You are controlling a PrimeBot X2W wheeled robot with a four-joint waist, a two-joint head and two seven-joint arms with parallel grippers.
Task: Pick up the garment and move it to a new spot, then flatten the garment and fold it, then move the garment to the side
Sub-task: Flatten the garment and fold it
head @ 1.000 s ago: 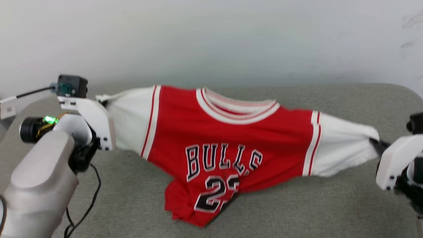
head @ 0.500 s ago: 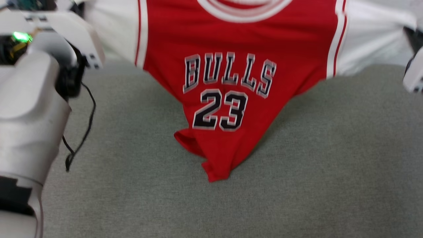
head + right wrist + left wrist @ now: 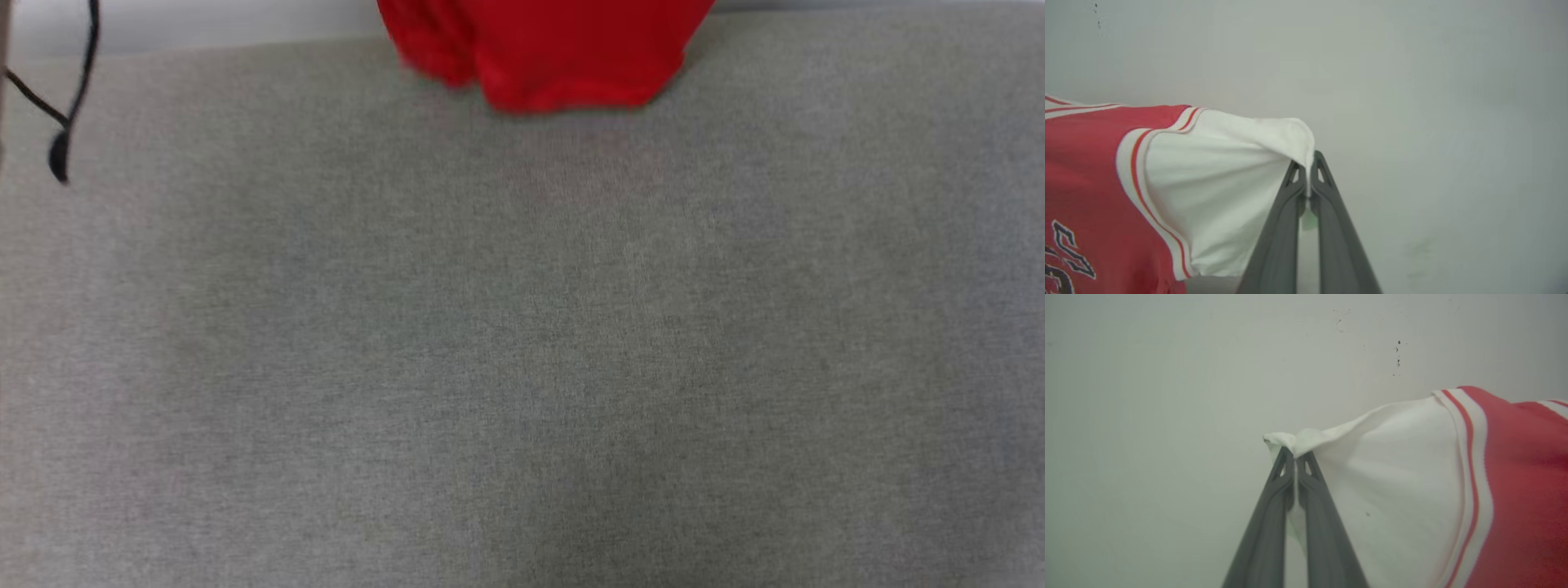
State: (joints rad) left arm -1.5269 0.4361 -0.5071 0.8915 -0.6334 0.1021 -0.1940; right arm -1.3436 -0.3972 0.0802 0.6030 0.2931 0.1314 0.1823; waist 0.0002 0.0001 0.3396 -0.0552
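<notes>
The garment is a red jersey with white sleeves and striped trim. Its red lower hem point(image 3: 555, 57) hangs at the top of the head view, just above the grey surface. In the left wrist view my left gripper point(image 3: 1295, 451) is shut on the tip of one white sleeve point(image 3: 1392, 477) of the garment. In the right wrist view my right gripper point(image 3: 1308, 161) is shut on the edge of the other white sleeve point(image 3: 1220, 183). The red body with black letters point(image 3: 1081, 183) hangs to the left of that sleeve. The garment is held up in front of a pale wall.
A grey fabric-covered surface point(image 3: 522, 343) spreads across the head view below the hem. A black cable point(image 3: 61, 122) dangles at the upper left. A pale wall point(image 3: 1167, 396) stands behind the garment.
The garment has risen off the grey surface, so that just its red hem is left at the top of the head view. The head view has shifted. Both grips on the sleeves hold.
</notes>
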